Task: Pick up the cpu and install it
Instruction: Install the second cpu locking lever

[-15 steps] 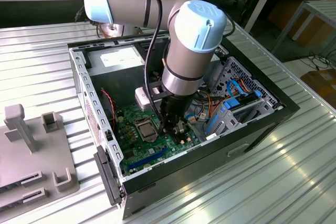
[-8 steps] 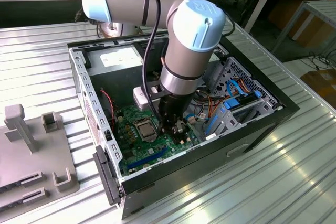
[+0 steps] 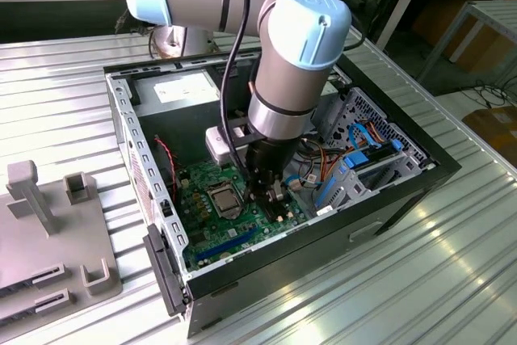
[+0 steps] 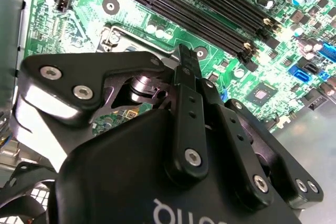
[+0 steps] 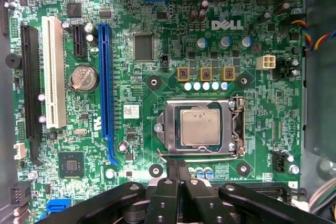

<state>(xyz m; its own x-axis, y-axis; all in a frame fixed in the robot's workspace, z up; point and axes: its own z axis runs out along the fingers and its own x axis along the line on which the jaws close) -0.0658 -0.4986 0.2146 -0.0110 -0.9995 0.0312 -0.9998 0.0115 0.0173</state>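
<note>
The arm stood over an open computer case (image 3: 121, 111) that lay on its side on the ribbed metal worktop (image 3: 452, 264), so that the green motherboard (image 3: 212, 224) faced upward and could be reached from above. The gripper (image 3: 271, 191) hung low inside the case, at centre frame in the exterior view, just to the exterior view's right of the socket (image 3: 224, 197). In the first wrist view the cpu (image 5: 199, 126) sat in the centre-right of the frame, its silver-grey top lying flat inside the metal frame of the socket (image 5: 233, 129), with the thin retaining lever (image 5: 202, 156) running along the frame's lower edge; the chip appeared already seated, which was probably why nothing was being carried. The gripper (image 5: 177, 174) entered from the bottom of that frame with its jaws brought together into a narrow tip, holding nothing, their ends lying just beside the lever and apart from the chip itself. In the second wrist view the black gripper body (image 4: 173, 171) covered the lower frame, with the long black memory slots (image 4: 199, 9) across the upper part.
</note>
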